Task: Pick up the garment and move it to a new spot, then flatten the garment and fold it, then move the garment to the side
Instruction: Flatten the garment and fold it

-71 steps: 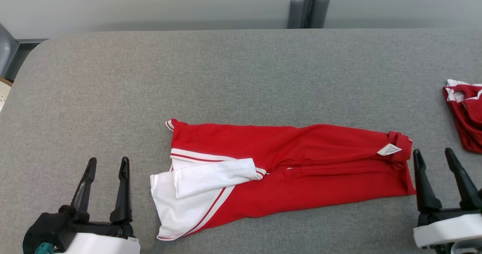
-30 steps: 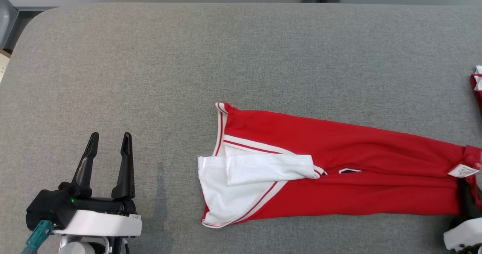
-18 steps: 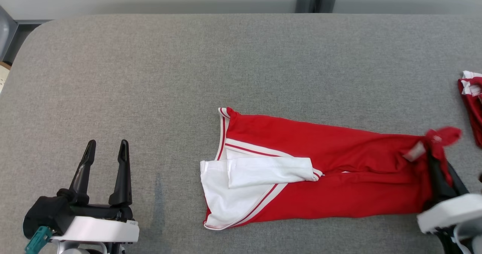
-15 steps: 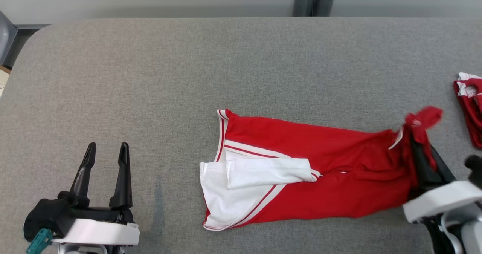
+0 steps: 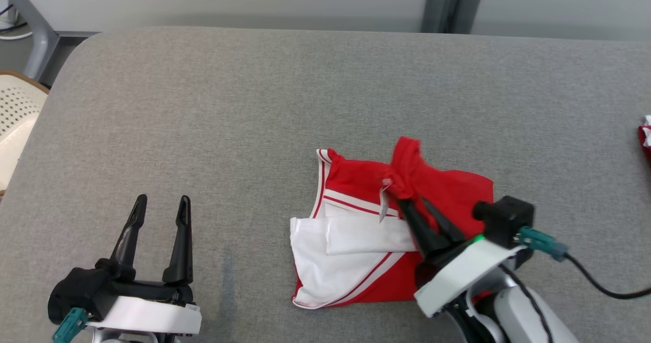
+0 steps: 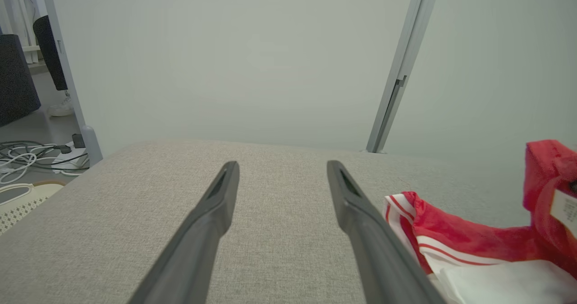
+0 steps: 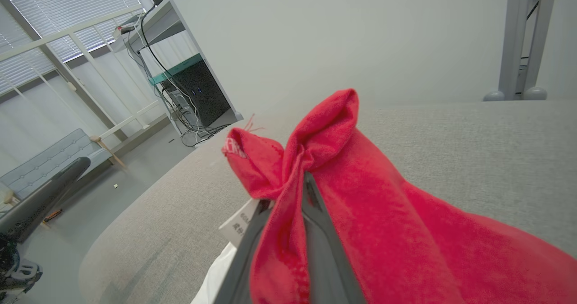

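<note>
Evidently right gripper (image 5: 413, 204) pinches the garment (image 5: 452, 190) end above its middle to fold toward 9 o'clock; left gripper (image 5: 161, 200) idles wide at 8 o'clock.

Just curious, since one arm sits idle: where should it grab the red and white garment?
Probably the white lower corner of the red and white fabric garment, from the robot's left: it lies flat, facing the open left end effector, away from where the right end effector pinches.
</note>
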Motion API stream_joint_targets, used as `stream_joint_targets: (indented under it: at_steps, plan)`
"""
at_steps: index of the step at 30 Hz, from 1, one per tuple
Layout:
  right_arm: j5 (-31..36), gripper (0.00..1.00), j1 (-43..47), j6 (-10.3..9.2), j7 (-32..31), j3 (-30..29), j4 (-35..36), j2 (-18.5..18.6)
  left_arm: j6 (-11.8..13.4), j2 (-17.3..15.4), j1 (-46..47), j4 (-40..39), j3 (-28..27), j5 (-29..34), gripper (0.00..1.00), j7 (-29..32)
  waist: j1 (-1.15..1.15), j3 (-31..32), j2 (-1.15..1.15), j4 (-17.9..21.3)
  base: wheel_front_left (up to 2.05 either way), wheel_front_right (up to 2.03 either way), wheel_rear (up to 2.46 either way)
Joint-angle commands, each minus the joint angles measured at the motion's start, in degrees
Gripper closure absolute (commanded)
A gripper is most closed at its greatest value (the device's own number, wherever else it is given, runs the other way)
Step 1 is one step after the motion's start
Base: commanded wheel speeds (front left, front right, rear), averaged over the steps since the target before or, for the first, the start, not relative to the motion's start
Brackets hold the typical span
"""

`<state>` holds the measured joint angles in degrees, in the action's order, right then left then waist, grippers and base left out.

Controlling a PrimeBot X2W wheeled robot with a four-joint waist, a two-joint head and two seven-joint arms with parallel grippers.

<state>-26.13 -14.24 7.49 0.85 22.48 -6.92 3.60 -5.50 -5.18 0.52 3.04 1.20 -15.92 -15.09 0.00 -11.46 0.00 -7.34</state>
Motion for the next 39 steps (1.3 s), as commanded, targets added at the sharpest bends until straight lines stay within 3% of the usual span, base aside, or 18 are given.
stream_joint_targets:
  at_steps: [1, 17, 18, 20, 25, 28, 39]
  plan:
    - [-1.37, 1.0, -1.65, 0.0, 1.24, 1.93, -2.66, -0.01, -0.33, -0.15, 0.96, 0.26, 0.31, 0.4, 0.0, -0.05, 0.0, -0.2, 0.0, -1.03, 0.0, 0.0, 0.0]
    - [-15.73, 1.0, -13.69, 0.01, 13.28, 18.97, -23.22, -0.49, -1.05, 0.51, 4.2, 1.67, 2.12, 0.04, 0.0, -0.05, 0.0, -3.47, 0.0, -4.86, 0.0, 0.0, 0.0]
    - [-16.24, 0.78, -14.26, 0.01, 13.57, 19.42, -23.94, -0.51, -1.13, 0.56, 4.35, 1.7, 2.08, 0.06, 0.0, -0.05, 0.0, -3.62, 0.0, -4.88, 0.0, 0.0, 0.0]
    - [-17.2, 0.0, -15.24, 0.01, 13.96, 20.25, -25.04, -0.52, -1.23, 0.62, 4.68, 1.84, 1.87, 0.11, 0.0, -0.05, 0.0, -3.88, 0.0, -4.79, 0.0, 0.0, 0.0]
    - [-18.85, 0.0, -17.06, 0.01, 14.44, 22.55, -22.96, -0.54, -1.4, 0.8, 4.98, 1.91, 1.12, 0.29, 0.0, -0.05, 0.0, -4.13, 0.0, -3.89, 0.0, 0.0, 0.0]
    - [-17.32, 0.0, -17.32, 0.0, 14.38, 20.99, -19.32, -0.52, -1.4, 0.9, 5.02, 1.9, 0.75, 0.46, 0.0, -0.05, 0.0, -4.19, 0.0, -3.25, 0.0, 0.0, 0.0]
    - [-3.24, 0.0, -8.33, 0.0, 14.36, -0.93, -5.6, 3.77, -1.56, 1.0, 3.89, 1.4, -1.09, 1.44, 0.0, -0.05, 0.0, -3.27, 0.0, -0.48, 0.0, 0.0, 0.0]
